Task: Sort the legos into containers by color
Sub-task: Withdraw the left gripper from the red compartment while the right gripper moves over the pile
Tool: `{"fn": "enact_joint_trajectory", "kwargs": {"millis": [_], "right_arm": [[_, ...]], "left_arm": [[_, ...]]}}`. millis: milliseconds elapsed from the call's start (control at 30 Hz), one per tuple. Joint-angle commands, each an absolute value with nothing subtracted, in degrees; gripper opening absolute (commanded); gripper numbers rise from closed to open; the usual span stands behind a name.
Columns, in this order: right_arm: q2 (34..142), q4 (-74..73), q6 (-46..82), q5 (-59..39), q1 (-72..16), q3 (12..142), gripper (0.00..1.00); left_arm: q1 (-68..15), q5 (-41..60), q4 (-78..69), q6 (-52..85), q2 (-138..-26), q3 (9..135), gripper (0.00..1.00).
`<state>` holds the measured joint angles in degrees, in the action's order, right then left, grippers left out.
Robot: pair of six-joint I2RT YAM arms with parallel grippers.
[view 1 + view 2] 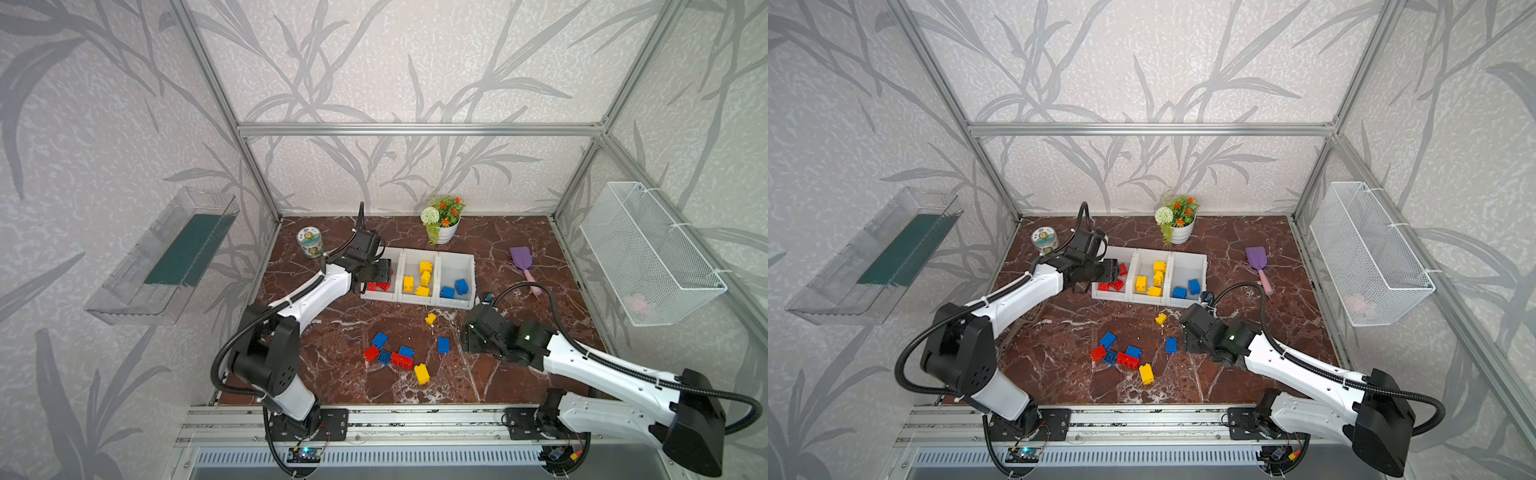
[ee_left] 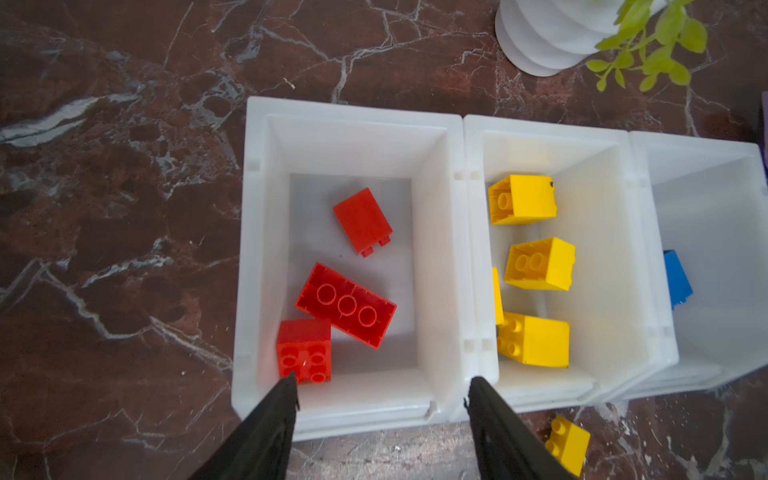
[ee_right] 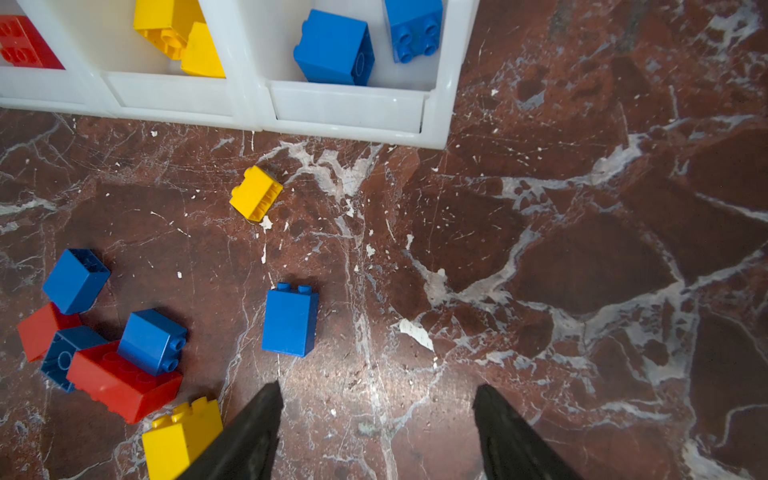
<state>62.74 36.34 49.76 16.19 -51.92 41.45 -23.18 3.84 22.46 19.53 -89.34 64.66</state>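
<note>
Pretty simple setup: the containers (image 1: 415, 298) sit in a row mid-table, with some legos (image 1: 424, 267) in each. More loose legos (image 1: 402, 360) lie on the table (image 1: 353, 332) nearer, in front. There's a potted plant (image 1: 444, 232) just behind, a can (image 1: 310, 242) far left and a toy shovel (image 1: 523, 259) to the right.

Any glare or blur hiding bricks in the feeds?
Left wrist view: bins wash out white, red bricks crisp. Right wrist view: loose bricks sharp, right end effector dark and soft-edged. Both top views: even light, bricks small but clear.

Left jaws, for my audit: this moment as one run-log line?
left jaws: open, empty, over red bin | right jaws: open, empty
</note>
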Motion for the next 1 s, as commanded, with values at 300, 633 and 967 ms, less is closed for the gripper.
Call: {"fn": "enact_joint_trajectory", "kwargs": {"millis": [300,633,967], "right_arm": [[66.45,35.57,49.37,15.67,-52.47,42.35,0.73],[71.16,36.74,45.79,14.42,-54.03,46.82,0.73],[76.80,33.41,40.08,10.54,-58.18,50.52,0.73]], "left_arm": [[-23.02,3.03,19.35,27.93,-70.67,45.01,0.68],[-23.01,0.29,21.00,29.50,-64.67,40.96,0.69],[-22.83,-3.37,22.53,30.34,-61.62,39.83,0.70]]}}
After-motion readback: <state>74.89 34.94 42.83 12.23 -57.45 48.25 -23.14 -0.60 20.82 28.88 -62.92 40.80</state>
